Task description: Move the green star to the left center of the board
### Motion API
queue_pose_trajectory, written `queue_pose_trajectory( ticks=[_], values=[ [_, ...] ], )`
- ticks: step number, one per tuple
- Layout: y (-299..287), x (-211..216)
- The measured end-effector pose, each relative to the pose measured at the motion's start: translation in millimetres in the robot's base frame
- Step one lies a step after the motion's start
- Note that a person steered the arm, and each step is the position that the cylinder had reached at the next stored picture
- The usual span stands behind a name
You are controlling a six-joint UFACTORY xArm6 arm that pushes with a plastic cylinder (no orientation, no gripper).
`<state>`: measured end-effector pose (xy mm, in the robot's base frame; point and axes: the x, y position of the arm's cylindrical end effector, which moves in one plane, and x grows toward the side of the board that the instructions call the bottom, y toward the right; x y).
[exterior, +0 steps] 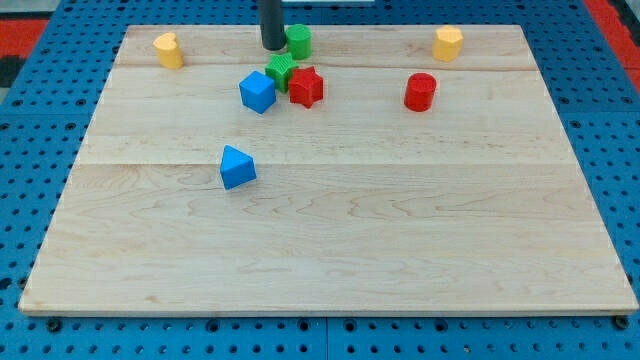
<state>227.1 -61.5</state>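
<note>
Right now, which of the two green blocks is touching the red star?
The green star, wedged between the blue cube and the red star. The green cylinder sits apart, nearer the view's top, beside my tip.

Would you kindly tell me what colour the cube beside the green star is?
Blue: the cube left of the green star, clearest in the camera view.

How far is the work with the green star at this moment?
Nothing looks done: the green star sits near the view's top, wedged between the blue cube and red star. Now: my tip stands just above it, beside the green cylinder. Left: the whole push to the board's left center.
</note>
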Motion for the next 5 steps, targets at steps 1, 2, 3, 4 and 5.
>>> queue_pose_trajectory(
  ticks=[1, 2, 3, 4, 5],
  values=[
    [-27, 0],
    [-35, 0],
    [-32, 19],
    [3, 34],
    [8, 58]
  ],
)
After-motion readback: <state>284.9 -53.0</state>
